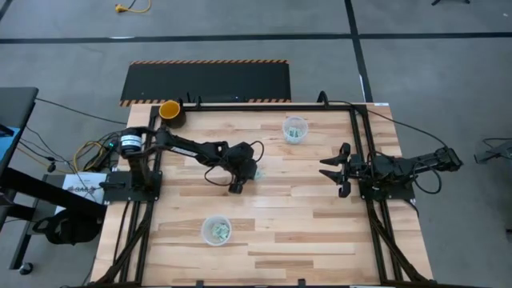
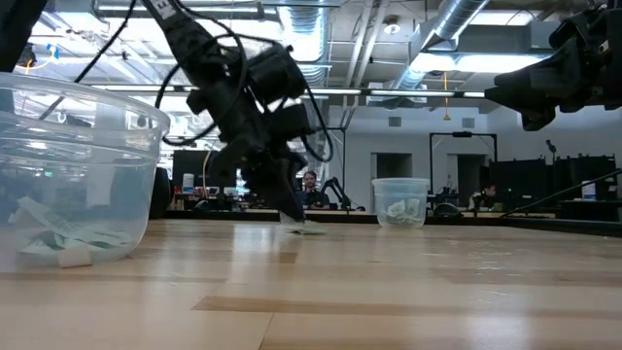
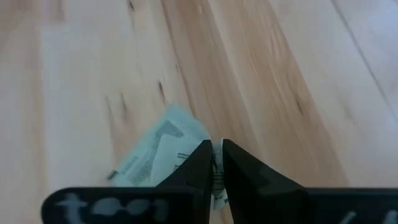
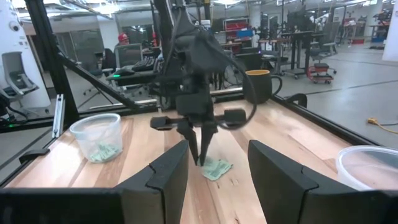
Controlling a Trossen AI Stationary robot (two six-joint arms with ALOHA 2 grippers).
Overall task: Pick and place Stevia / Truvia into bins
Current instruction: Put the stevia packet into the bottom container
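an industrial lab hall: exposed ceiling ducts point(image 2: 457, 29), computer workstations point(image 4: 134, 57), concrete floor point(image 1: 416, 64)

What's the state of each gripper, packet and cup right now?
left gripper: at table centre, fingers nearly closed, pinching the packet.
packet: lying flat on the table, not lifted.
right gripper: open, waiting at the table's right side.
near clear cup: upright, holds packets.
far clear cup: upright, holds packets.
yellow-orange cup: upright at the table's far-left corner.

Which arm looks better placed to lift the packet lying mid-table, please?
The left. Its gripper is already down on the packet, fingers nearly closed on its edge, while the right gripper waits open at the table's right side.
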